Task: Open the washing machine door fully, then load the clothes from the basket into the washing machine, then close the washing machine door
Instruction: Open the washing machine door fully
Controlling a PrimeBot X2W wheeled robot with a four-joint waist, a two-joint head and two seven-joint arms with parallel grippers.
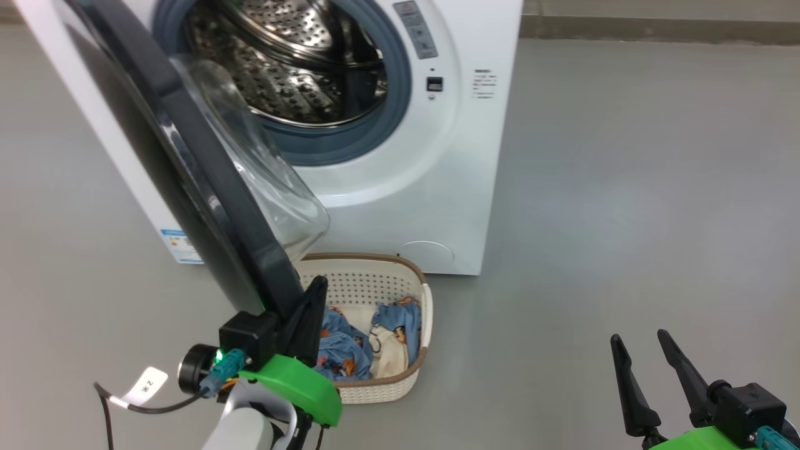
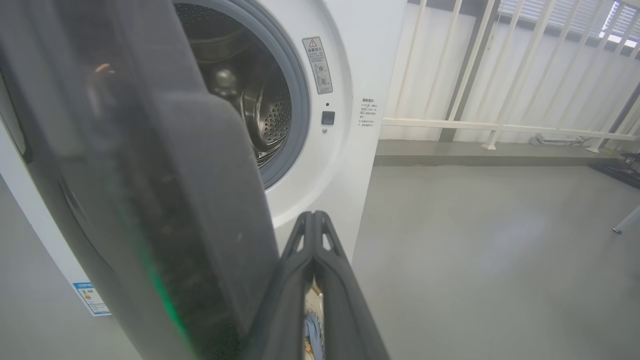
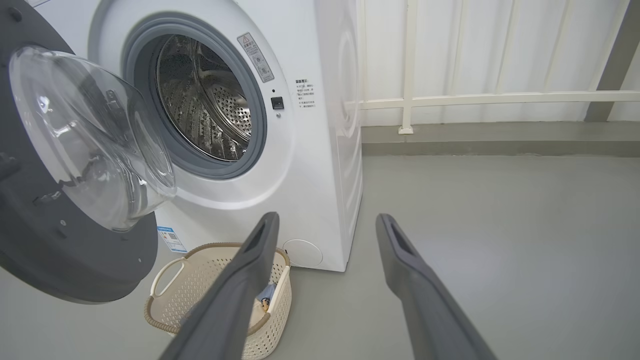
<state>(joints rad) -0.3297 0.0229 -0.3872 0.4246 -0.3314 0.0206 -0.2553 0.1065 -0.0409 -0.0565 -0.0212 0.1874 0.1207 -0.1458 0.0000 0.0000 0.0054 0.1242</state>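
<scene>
Door open, clothes in basket on floor.
Head view: washing machine door (image 1: 206, 187) swung out, upper left; left gripper (image 1: 320, 286), fingers pressed together, just beside its lower rim. Basket (image 1: 375, 257) holding clothes (image 1: 340, 350), lower centre, before the washing machine (image 1: 437, 175). Right gripper (image 1: 639, 339), lower right, fingers apart, holding nothing. Left wrist view: door at left. Right wrist view: basket lower left.

We see the grey floor (image 1: 625, 219) carrying a boxy white washing machine (image 1: 462, 156) and, perhaps touching it, a cream perforated plastic basket (image 1: 369, 284).
</scene>
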